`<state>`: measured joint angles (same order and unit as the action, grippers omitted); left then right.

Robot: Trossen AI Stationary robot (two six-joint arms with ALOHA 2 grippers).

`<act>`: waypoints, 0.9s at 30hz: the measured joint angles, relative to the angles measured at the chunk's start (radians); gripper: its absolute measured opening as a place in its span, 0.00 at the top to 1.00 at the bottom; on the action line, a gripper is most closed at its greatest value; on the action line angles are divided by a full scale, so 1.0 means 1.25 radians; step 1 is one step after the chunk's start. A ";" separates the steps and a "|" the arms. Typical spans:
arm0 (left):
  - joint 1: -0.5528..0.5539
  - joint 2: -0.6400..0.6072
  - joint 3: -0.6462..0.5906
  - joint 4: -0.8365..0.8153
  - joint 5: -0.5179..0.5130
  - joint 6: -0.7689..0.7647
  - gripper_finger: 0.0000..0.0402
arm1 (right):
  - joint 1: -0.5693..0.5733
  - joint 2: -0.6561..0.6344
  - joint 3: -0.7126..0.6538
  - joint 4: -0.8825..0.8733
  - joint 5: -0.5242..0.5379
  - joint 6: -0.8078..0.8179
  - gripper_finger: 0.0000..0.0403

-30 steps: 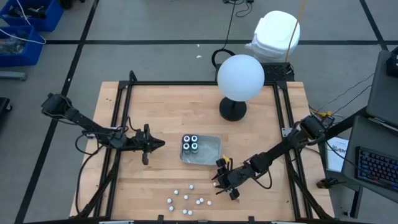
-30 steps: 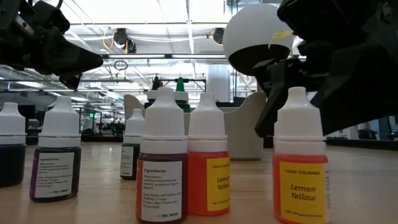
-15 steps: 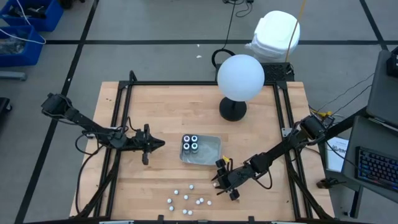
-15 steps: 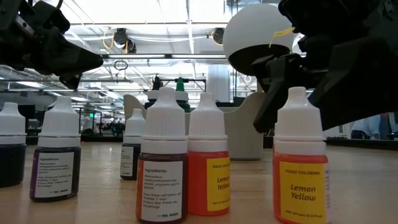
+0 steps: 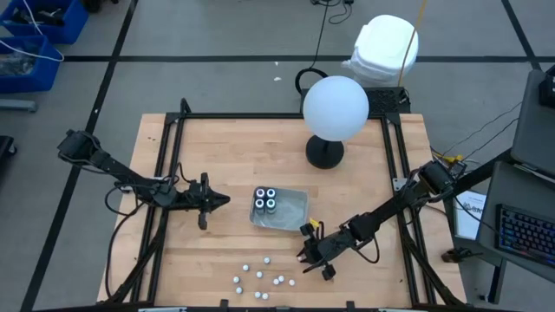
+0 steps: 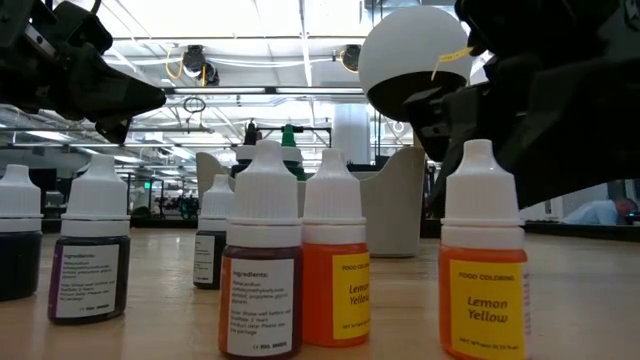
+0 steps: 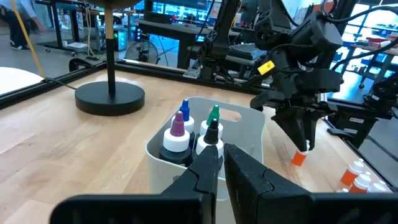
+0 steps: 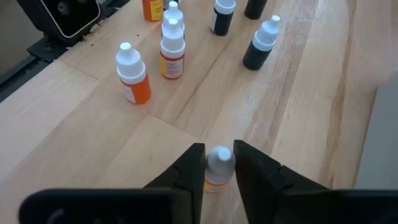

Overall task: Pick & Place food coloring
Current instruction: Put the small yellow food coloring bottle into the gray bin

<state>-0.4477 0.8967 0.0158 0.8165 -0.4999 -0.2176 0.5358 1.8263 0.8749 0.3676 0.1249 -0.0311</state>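
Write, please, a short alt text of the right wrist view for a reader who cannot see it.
The right gripper closes its two dark fingers around the white cap of an orange food coloring bottle standing on the wooden table. Farther off stand more small bottles, orange and dark.

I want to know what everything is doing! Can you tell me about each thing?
Right gripper: closed on an orange bottle's white cap.
Left gripper: shut, empty, beside the tray.
Tray: holds four bottles.
Loose bottles: upright on the table.
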 joint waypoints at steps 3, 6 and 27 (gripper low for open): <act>0.000 0.000 0.000 0.000 0.000 0.000 0.92 | 0.000 0.000 0.000 0.007 0.000 -0.004 0.88; 0.000 0.000 0.000 0.000 0.000 0.000 0.92 | 0.000 0.000 0.000 0.030 0.000 -0.008 0.90; 0.000 0.000 0.000 -0.001 0.000 0.001 0.92 | -0.176 -0.286 0.001 -0.055 0.086 -0.087 0.88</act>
<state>-0.4477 0.8963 0.0154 0.8154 -0.4999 -0.2169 0.3157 1.4690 0.8767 0.2991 0.2328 -0.1397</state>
